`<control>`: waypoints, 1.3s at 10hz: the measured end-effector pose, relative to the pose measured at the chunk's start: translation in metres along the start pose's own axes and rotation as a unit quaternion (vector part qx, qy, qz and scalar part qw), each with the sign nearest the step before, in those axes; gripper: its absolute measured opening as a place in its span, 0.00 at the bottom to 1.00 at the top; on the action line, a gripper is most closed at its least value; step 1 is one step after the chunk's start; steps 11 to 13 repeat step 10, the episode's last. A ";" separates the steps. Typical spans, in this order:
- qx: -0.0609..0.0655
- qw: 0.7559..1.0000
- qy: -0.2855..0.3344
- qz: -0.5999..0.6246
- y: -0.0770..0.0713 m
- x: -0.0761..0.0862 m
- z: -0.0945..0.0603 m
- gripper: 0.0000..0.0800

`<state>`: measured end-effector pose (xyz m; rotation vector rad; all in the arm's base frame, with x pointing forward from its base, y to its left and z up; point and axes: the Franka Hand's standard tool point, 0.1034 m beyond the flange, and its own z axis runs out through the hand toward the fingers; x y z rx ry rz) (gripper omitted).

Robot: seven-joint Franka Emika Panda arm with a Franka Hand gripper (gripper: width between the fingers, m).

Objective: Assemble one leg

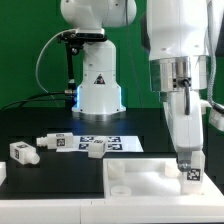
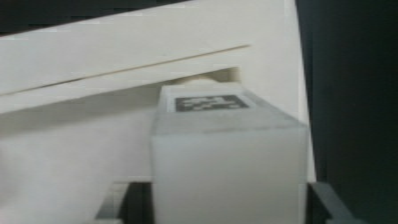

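Exterior view: gripper (image 1: 188,166) hangs vertical over the corner of the white panel (image 1: 150,183) at the exterior view's right, fingers clamped on a leg (image 1: 190,174). The leg's tagged face points at the camera; its lower end sits at or just above the panel surface, contact can't be confirmed. Relative to the panel: marker board (image 1: 110,144) lies flat just behind its far edge. Three more loose legs on the black table (image 1: 60,170), all toward the exterior view's left of the panel: one (image 1: 53,141) and one (image 1: 91,148) near the marker board, one (image 1: 22,152) farther out. Robot base (image 1: 99,90) stands behind the marker board.

Wrist view: held leg (image 2: 222,150) fills the centre, tag on its far end. That end is at the panel's (image 2: 89,120) raised rim near a corner. Dark finger edges visible either side of the leg, closed against it.
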<state>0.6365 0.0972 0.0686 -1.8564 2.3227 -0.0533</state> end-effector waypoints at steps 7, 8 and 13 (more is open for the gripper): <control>0.016 0.998 -0.018 -0.066 -0.016 -0.008 -0.040 0.65; 0.021 0.997 -0.023 -0.077 -0.020 -0.009 -0.051 0.78; 0.015 0.997 -0.018 -0.078 -0.015 -0.007 -0.041 0.81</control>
